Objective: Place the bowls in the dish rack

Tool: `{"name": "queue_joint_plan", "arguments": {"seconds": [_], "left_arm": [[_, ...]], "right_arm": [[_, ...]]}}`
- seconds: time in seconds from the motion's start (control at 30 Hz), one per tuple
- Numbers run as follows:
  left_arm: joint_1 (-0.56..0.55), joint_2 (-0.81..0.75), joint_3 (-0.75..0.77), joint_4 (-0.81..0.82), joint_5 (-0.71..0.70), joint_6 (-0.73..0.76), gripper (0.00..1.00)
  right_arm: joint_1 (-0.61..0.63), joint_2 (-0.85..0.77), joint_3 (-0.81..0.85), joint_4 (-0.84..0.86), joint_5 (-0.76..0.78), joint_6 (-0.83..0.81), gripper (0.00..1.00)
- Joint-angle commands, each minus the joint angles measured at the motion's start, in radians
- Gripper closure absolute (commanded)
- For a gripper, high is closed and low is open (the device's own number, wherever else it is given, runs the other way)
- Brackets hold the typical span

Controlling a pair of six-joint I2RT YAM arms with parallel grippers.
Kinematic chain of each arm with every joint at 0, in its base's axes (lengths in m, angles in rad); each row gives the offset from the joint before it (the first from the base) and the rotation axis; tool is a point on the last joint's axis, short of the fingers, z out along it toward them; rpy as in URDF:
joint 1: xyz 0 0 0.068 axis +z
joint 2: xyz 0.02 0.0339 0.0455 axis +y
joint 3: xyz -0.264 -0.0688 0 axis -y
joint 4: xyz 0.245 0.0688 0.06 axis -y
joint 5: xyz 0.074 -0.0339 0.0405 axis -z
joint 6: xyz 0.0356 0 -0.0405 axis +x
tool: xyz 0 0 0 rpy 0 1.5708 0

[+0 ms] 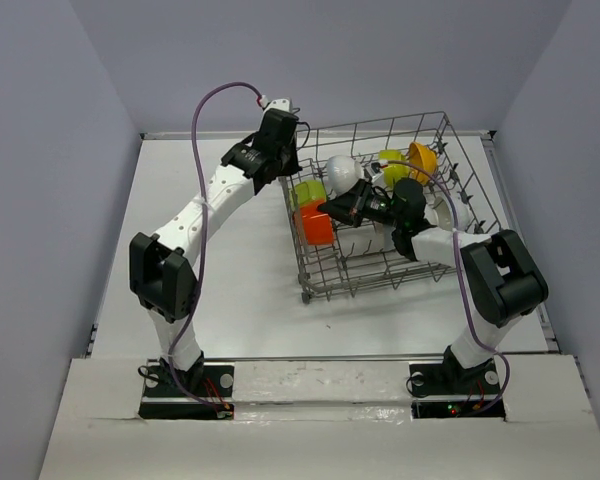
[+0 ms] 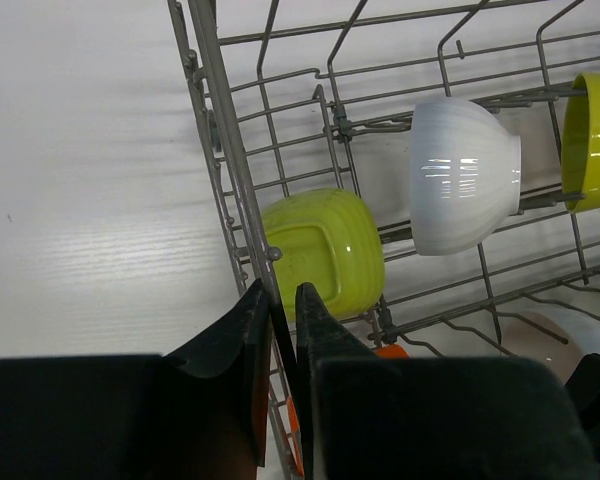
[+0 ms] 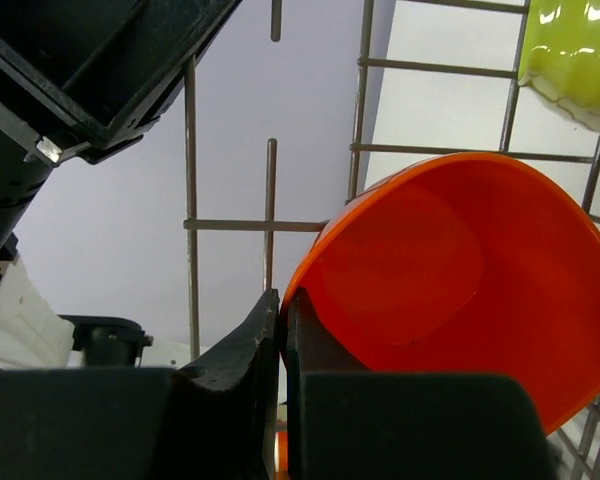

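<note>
right gripper (image 3: 283,300) clamps the rim of the glossy red-orange bowl (image 3: 450,270) inside the grey wire dish rack (image 1: 360,278), while left gripper (image 2: 283,295) straddles its side wire, grip unclear.

The white table (image 1: 230,270) is carrying a grey wire rack (image 1: 365,278), which is sitting slightly skewed on the table's right half. The left base (image 1: 185,388) and right base (image 1: 458,388) of the arms are standing at its near edge.
</note>
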Motion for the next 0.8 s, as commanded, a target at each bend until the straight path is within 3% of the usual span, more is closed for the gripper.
{"name": "queue_joint_plan", "arguments": {"seconds": [0.0, 0.1, 0.53, 0.77], "left_arm": [[-0.002, 0.018, 0.069, 0.029, -0.001, 0.043, 1.00], [-0.002, 0.027, 0.092, 0.018, -0.004, 0.045, 1.00], [-0.002, 0.052, 0.150, 0.000, -0.004, 0.049, 1.00], [-0.004, 0.058, 0.182, -0.013, -0.005, 0.052, 1.00]], "right_arm": [[0.010, -0.003, -0.026, 0.243, -0.048, 0.129, 0.99], [0.010, 0.009, -0.029, 0.287, -0.053, 0.163, 0.99], [0.010, 0.029, -0.004, 0.178, -0.050, 0.104, 0.99], [0.010, 0.043, 0.060, 0.006, -0.037, 0.003, 0.99]]}}
